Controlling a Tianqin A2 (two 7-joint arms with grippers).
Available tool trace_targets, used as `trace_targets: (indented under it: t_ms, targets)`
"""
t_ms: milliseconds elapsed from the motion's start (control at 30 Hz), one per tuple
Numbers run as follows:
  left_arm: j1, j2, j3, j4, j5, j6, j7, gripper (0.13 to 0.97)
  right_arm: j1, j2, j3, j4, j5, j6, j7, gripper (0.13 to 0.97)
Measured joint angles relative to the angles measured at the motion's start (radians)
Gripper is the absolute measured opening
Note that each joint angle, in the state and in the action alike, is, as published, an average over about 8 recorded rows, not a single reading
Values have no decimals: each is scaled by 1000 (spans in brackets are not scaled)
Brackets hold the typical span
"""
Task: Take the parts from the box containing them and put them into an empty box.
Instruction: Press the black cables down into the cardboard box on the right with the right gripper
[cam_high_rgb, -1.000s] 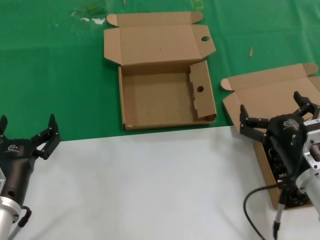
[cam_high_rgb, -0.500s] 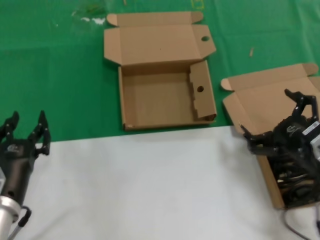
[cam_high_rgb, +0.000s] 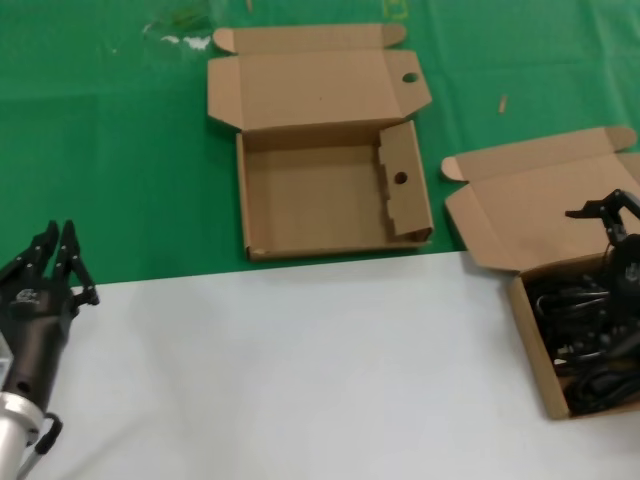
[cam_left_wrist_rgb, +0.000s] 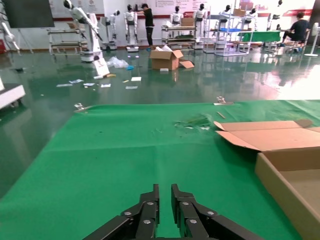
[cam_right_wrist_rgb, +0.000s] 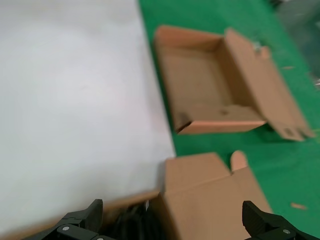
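Note:
The empty box (cam_high_rgb: 310, 205) lies open in the middle, with round holes in its lid flap and an inner side flap; it also shows in the right wrist view (cam_right_wrist_rgb: 200, 85) and the left wrist view (cam_left_wrist_rgb: 287, 187). The box containing the parts (cam_high_rgb: 530, 335) sits at the right with its plain lid (cam_high_rgb: 540, 205) open. The black power cords (cam_high_rgb: 590, 330) fill it and show in the right wrist view (cam_right_wrist_rgb: 127, 225). My right gripper (cam_high_rgb: 610, 215) hangs open over this box at the frame's edge, jaws spread wide (cam_right_wrist_rgb: 172, 210). My left gripper (cam_high_rgb: 57, 240) is nearly shut and empty at the lower left (cam_left_wrist_rgb: 163, 192).
A white sheet (cam_high_rgb: 300, 370) covers the near table; a green mat (cam_high_rgb: 100, 150) covers the far part. Both boxes straddle or lie near the border between them. Small scraps (cam_high_rgb: 185, 40) lie at the far left of the mat.
My left gripper has closed from wide open to nearly shut. My right gripper has moved right and back, off the front of the cord box, and the cords now show.

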Motion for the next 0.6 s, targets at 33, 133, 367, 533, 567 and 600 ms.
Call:
trace_targets:
  t_ms: [33, 133, 367, 533, 567, 600]
  targets:
    - [0, 0, 0, 0, 0, 0, 0, 240, 31, 8, -16, -16, -12, -37, -7, 966]
    - [0, 0, 0, 0, 0, 0, 0, 208, 129, 15, -61, -72, -58, -143, -31, 966]
    - [0, 0, 0, 0, 0, 0, 0, 153, 317, -17, -136, -196, -163, -307, -75, 962]
    - [0, 0, 0, 0, 0, 0, 0, 143, 389, -41, -161, -238, -207, -363, -75, 943]
    - [0, 0, 0, 0, 0, 0, 0, 143, 398, -46, -164, -243, -214, -370, -73, 940]
    - [0, 0, 0, 0, 0, 0, 0, 142, 406, -50, -167, -247, -219, -376, -71, 936]
